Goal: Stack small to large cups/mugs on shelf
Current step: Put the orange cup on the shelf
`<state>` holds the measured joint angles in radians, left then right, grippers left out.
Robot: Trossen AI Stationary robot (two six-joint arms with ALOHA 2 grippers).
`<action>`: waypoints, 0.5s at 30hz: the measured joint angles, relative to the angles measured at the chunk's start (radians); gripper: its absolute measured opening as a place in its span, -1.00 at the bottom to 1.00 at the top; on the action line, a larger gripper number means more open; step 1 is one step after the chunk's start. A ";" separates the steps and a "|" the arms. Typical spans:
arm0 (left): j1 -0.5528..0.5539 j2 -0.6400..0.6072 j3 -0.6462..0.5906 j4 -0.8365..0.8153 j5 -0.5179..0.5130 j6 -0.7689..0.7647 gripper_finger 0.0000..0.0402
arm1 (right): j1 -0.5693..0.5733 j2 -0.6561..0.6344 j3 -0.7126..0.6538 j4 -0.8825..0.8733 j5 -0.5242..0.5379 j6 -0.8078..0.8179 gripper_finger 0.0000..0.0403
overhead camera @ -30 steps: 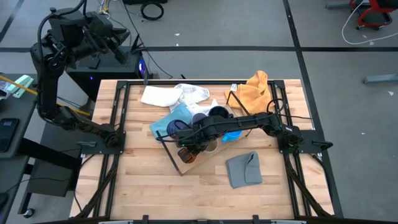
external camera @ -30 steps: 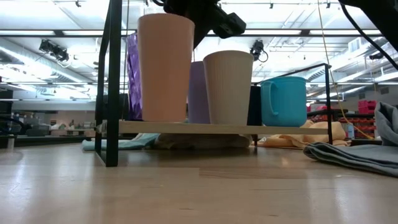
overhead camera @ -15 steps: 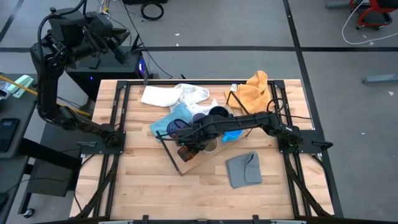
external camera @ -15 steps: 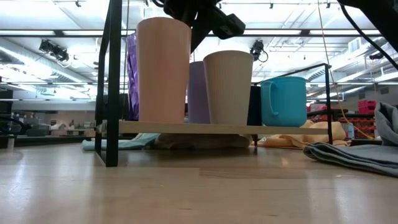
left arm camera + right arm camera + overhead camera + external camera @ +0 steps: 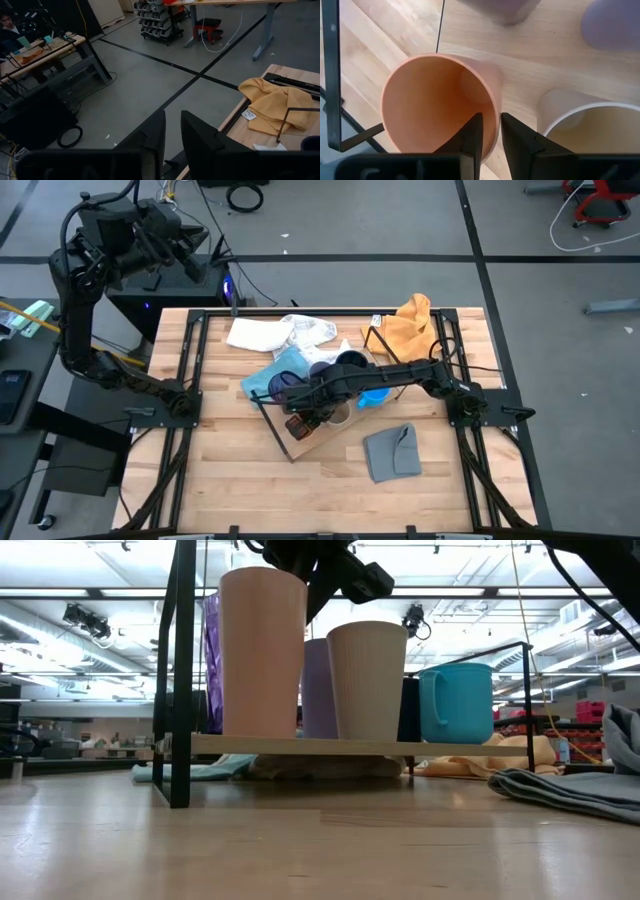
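Observation:
The orange cup (image 5: 440, 100) stands upright on the shelf (image 5: 350, 746) at its near left corner. Beside it stand the beige cup (image 5: 367, 680), the lavender cup (image 5: 318, 690), the dark purple tumbler (image 5: 212, 660), the black mug (image 5: 408, 710) and the blue mug (image 5: 458, 702). My right gripper (image 5: 491, 116) points down over the orange cup (image 5: 300, 430), narrowly open, with one finger inside its rim and one outside. My left gripper (image 5: 172, 135) hangs high beyond the table's far left corner, narrowly open with nothing between its fingers. My right gripper comes from above with one finger (image 5: 472, 130) inside the orange cup's rim (image 5: 495, 107) and the other outside it. Whether either finger touches the wall, I cannot tell. The cup stands upright with its foot on the shelf board.
A grey cloth (image 5: 392, 452) lies near the shelf on the right. An orange cloth (image 5: 408, 325) and a white cloth (image 5: 275, 333) lie at the far side, and a blue cloth (image 5: 262, 380) lies under the shelf's left end. The shelf's black frame rod (image 5: 180, 670) rises beside the orange cup.
The orange cup's rim has sunk a little, while its foot has stayed on the shelf board. Both arms have kept still.

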<state>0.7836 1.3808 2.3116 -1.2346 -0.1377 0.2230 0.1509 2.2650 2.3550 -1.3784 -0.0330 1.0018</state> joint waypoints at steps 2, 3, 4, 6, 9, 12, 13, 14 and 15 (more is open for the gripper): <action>0.000 0.000 0.000 0.000 0.000 0.000 -0.67 | -0.003 0.000 0.000 0.000 -0.014 -0.003 -0.62; 0.000 0.000 0.000 0.000 0.000 0.000 -0.66 | -0.005 0.000 0.000 0.001 -0.020 -0.004 -0.62; 0.000 0.000 0.000 0.000 0.000 0.000 -0.65 | -0.005 0.000 0.000 0.004 -0.023 -0.008 -0.62; 0.000 0.000 0.000 0.000 0.000 0.000 -0.64 | -0.007 0.000 0.000 0.018 -0.024 -0.008 -0.62; 0.000 0.000 0.000 0.000 0.000 0.000 -0.63 | -0.013 0.000 0.001 0.025 -0.028 -0.010 -0.62; 0.000 0.000 0.000 0.000 0.000 0.000 -0.64 | -0.020 0.000 0.001 0.025 -0.033 -0.017 -0.62; 0.000 0.000 0.000 0.000 0.000 0.000 -0.64 | -0.021 0.000 0.001 0.025 -0.036 -0.019 -0.62; 0.000 0.000 0.000 0.000 0.000 0.000 -0.65 | -0.022 0.000 0.001 0.025 -0.039 -0.027 -0.62; 0.000 0.000 0.000 0.000 0.000 0.000 -0.66 | -0.025 0.000 0.001 0.026 -0.045 -0.031 -0.62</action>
<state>0.7837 1.3808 2.3116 -1.2346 -0.1376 0.2234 0.1263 2.2650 2.3558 -1.3523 -0.0778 0.9711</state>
